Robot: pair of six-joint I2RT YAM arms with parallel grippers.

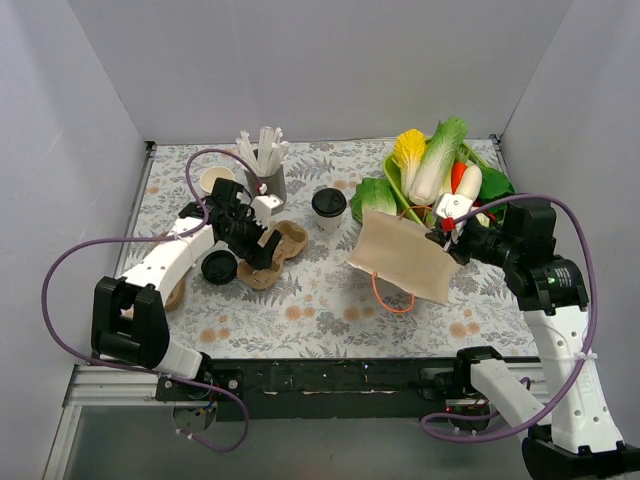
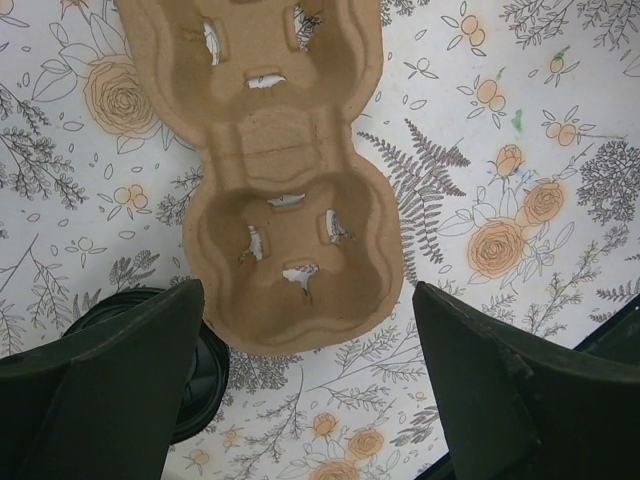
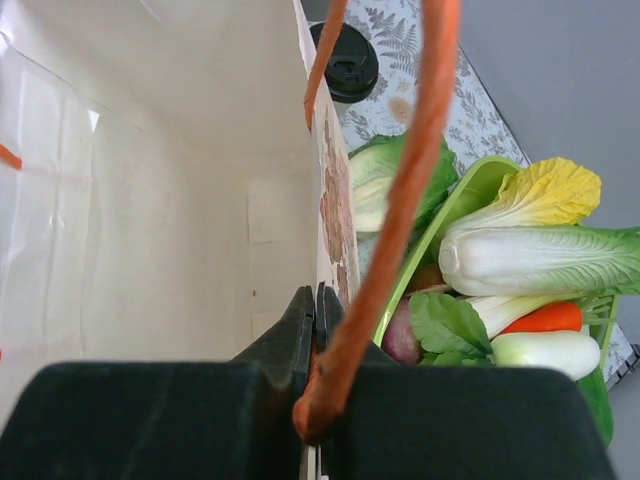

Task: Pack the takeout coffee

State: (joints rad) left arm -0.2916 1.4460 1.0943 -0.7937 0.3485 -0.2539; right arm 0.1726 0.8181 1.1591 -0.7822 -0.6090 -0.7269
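the left gripper is hovering with its jaws wide apart over the cardboard cup carrier and is gripping nothing. the right gripper is pinching one wall of the paper bag at its rim, jaws closed flat on it, and is holding the bag tilted near the green vegetable basket.

the takeout coffee is standing upright on the table between carrier and bag, touching neither.

i am thinking three things may be going wrong. the loose black lid is lying just beside the carrier (partly under one finger), so a closing grip may be catching it. the bag is hanging from one thin edge and may be slipping or folding shut. the orange handle is looping outward from the rim and may be snagging the cup, tipping it.
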